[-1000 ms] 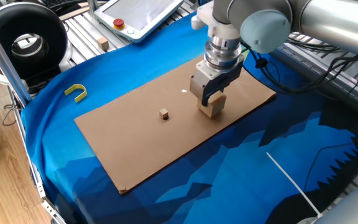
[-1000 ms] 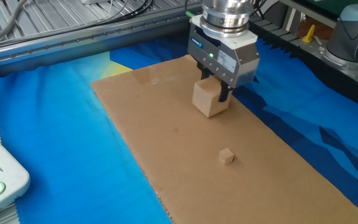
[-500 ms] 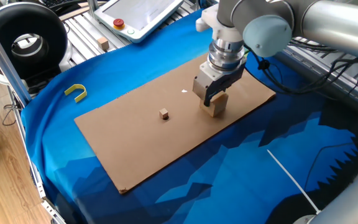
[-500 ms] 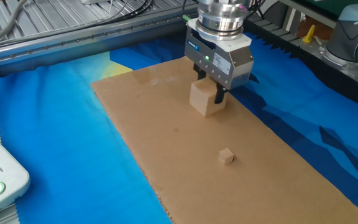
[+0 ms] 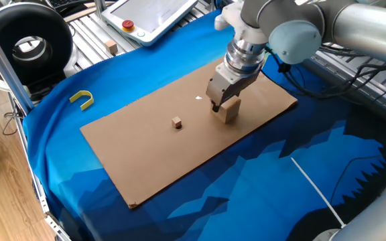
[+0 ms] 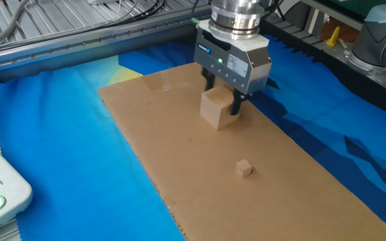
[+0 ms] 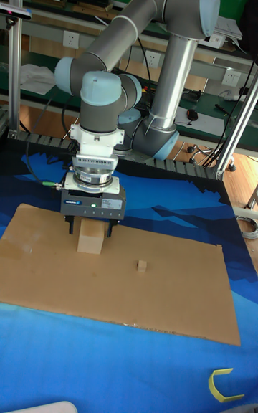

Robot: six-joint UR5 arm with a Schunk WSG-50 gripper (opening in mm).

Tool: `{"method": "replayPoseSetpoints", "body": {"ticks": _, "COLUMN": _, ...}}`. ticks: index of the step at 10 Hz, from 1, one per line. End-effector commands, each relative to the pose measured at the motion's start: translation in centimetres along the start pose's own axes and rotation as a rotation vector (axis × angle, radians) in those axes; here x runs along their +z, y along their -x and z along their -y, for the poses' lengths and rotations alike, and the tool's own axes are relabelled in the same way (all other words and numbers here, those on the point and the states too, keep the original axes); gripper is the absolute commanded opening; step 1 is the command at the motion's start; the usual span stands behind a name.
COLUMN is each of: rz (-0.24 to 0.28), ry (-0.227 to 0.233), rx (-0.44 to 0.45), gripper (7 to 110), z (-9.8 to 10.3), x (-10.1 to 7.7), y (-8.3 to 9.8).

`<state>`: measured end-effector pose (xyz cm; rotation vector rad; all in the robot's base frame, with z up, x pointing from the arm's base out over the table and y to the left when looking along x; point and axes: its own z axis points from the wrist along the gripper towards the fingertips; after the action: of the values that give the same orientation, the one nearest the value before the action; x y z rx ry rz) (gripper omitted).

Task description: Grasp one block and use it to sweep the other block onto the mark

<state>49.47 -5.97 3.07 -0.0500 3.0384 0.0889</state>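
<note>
My gripper (image 6: 221,99) is open around the large light-tan block (image 6: 216,108), one finger on each side, down at the brown cardboard sheet (image 6: 300,174). The same block (image 5: 228,110) (image 7: 89,235) sits under the gripper (image 5: 224,107) (image 7: 89,231) in the other views. It rests on the board. The tiny wooden cube (image 6: 244,168) (image 5: 176,122) (image 7: 142,265) lies alone on the cardboard, well apart from the large block. I cannot make out the mark in these views.
A white fleck (image 5: 198,99) and a shiny tape patch (image 6: 169,86) lie on the cardboard. Blue cloth (image 5: 267,181) surrounds it. A yellow hook (image 5: 81,99), a tablet (image 5: 149,17), a black round device (image 5: 29,43) and a white cable (image 5: 313,191) sit around the edges.
The gripper has carried the large block a short way along the board, leftward in the other fixed view, and turned a little. The tiny cube has stayed put.
</note>
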Motion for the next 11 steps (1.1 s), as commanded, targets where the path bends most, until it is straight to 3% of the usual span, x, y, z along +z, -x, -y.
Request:
{"method": "replayPoseSetpoints", "body": {"ticks": 1, "rz": -0.045, "ry": -0.021, "rx": 0.028, "gripper": 88, "z": 1.2, "x": -0.1, "y": -1.4}}
{"method": "replayPoseSetpoints", "body": {"ticks": 2, "rz": -0.063, "ry": -0.022, "rx": 0.046, "gripper": 110, "z": 0.9, "x": -0.6, "y": -1.7}}
{"method": "replayPoseSetpoints", "body": {"ticks": 4, "rz": -0.071, "ry": -0.018, "rx": 0.067, "gripper": 110, "z": -0.4, "x": -2.2, "y": -0.7}}
{"method": "replayPoseSetpoints", "body": {"ticks": 6, "rz": -0.065, "ry": -0.004, "rx": 0.064, "gripper": 110, "z": -2.7, "x": -3.8, "y": 1.6}}
{"method": "replayPoseSetpoints", "body": {"ticks": 7, "rz": -0.05, "ry": -0.031, "rx": 0.058, "gripper": 88, "z": -2.7, "x": -4.5, "y": 3.1}}
{"method": "replayPoseSetpoints", "body": {"ticks": 8, "rz": -0.01, "ry": -0.053, "rx": 0.057, "gripper": 88, "z": -2.8, "x": -5.0, "y": 5.1}}
{"method": "replayPoseSetpoints", "body": {"ticks": 9, "rz": 0.069, "ry": -0.066, "rx": 0.057, "gripper": 88, "z": -3.0, "x": -5.4, "y": 7.6}}
{"method": "replayPoseSetpoints", "body": {"ticks": 10, "rz": 0.079, "ry": -0.045, "rx": 0.075, "gripper": 88, "z": -4.5, "x": -6.0, "y": 8.1}}
{"method": "replayPoseSetpoints", "body": {"ticks": 11, "rz": 0.062, "ry": -0.066, "rx": 0.072, "gripper": 88, "z": -5.3, "x": -6.7, "y": 8.2}}
